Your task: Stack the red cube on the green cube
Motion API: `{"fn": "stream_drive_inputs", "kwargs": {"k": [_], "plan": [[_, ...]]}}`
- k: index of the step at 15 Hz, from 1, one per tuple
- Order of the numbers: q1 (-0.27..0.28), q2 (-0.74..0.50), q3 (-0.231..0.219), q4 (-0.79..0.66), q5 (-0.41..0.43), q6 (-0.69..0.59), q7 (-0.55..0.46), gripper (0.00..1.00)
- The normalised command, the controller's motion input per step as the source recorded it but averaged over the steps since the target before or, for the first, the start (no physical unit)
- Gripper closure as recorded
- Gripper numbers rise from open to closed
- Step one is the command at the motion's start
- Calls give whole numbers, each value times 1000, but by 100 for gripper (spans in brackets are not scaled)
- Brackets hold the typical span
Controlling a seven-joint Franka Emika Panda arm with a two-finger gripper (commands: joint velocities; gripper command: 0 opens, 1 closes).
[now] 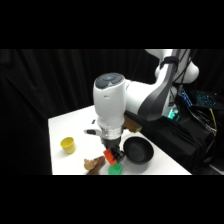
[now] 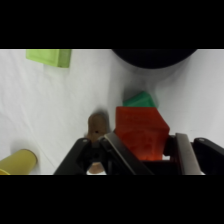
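The red cube (image 2: 141, 132) is held between my gripper's (image 2: 146, 150) two fingers, which are shut on its sides. In the side view the red cube (image 1: 110, 157) hangs under the gripper (image 1: 114, 156) well above the table. The green cube (image 2: 140, 99) lies on the white table right behind the red one, partly hidden by it. From the side, the green cube (image 1: 115, 169) sits at the picture's lower edge, just below and right of the red cube.
A black bowl (image 1: 137, 151) stands right of the gripper and fills the wrist view's top (image 2: 150, 57). A yellow cup (image 1: 68, 145) is at the left. A brown object (image 1: 93, 164) lies beside the cubes. A lime cube (image 2: 50, 56) sits farther off.
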Motion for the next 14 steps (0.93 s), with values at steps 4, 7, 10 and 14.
{"fn": "stream_drive_inputs", "kwargs": {"k": [4, 7, 10, 14], "plan": [[37, 35, -11, -82, -110, 276, 138, 75], [40, 41, -11, -53, -61, 251, 113, 75], [48, 40, -19, -27, -37, 222, 99, 75], [42, 14, -15, -30, 2, 191, 70, 75]]}}
